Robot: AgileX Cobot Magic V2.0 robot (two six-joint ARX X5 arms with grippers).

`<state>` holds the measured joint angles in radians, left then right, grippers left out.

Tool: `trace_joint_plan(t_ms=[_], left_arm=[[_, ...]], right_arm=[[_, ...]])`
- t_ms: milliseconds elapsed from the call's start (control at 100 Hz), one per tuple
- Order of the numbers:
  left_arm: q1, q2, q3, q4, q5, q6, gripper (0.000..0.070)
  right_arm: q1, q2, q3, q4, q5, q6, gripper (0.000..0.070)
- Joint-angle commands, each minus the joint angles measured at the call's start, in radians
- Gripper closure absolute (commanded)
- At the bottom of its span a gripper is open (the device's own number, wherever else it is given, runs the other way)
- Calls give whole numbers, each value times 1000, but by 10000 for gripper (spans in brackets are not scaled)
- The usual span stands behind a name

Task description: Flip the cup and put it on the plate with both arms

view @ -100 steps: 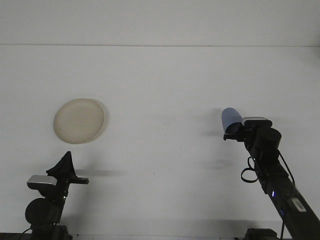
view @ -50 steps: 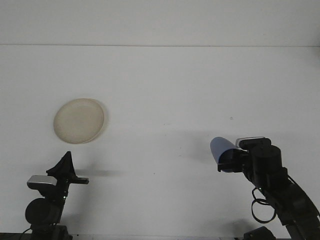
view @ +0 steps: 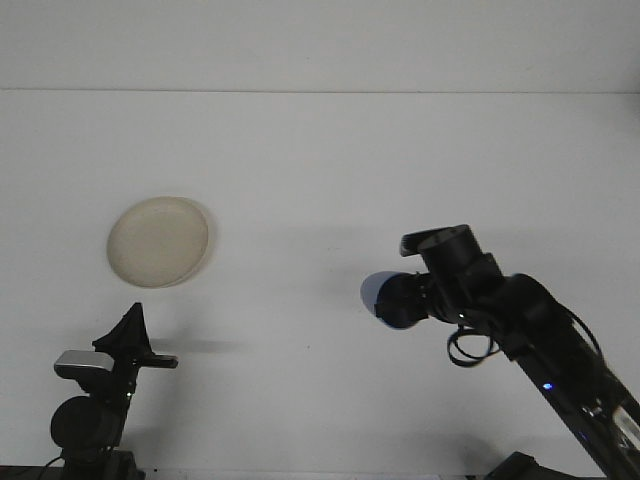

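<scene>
A blue cup (view: 385, 298) hangs above the white table right of centre, lying on its side with its rounded end pointing left. My right gripper (view: 412, 300) is shut on the blue cup, and its black wrist reaches in from the lower right. A cream plate (view: 159, 241) lies flat on the table at the left, well apart from the cup. My left gripper (view: 133, 327) stays low near the front left corner, below the plate, with nothing in it; its dark fingers point up and back.
The white table (view: 320, 170) ends at a pale back wall along the top. A looped black cable (view: 468, 347) hangs under the right wrist.
My right arm has carried the blue cup leftward toward the table's middle and turned it further onto its side. The left arm and the plate have not moved.
</scene>
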<state>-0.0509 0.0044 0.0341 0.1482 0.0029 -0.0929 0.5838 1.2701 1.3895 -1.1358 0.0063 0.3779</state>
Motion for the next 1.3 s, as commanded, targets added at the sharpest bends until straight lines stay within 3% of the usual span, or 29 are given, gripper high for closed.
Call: trace_joint_plan(t_ms=[0,480,1170,1290], left_arm=[[-3,-1,-19,10,1,1,689],[-3,-1,-19,10,2,1,689],[-3,-1,-19,10,1,1,689],[-3,-1,-19,10,1,1,689]], right_arm=[[29,86,57,-29,-18,5,700],[146,514,264,-126,-86,-63,700],[163,632,266,-122,-86,-91,700],[171,632,266,-96,-87,-90,636]])
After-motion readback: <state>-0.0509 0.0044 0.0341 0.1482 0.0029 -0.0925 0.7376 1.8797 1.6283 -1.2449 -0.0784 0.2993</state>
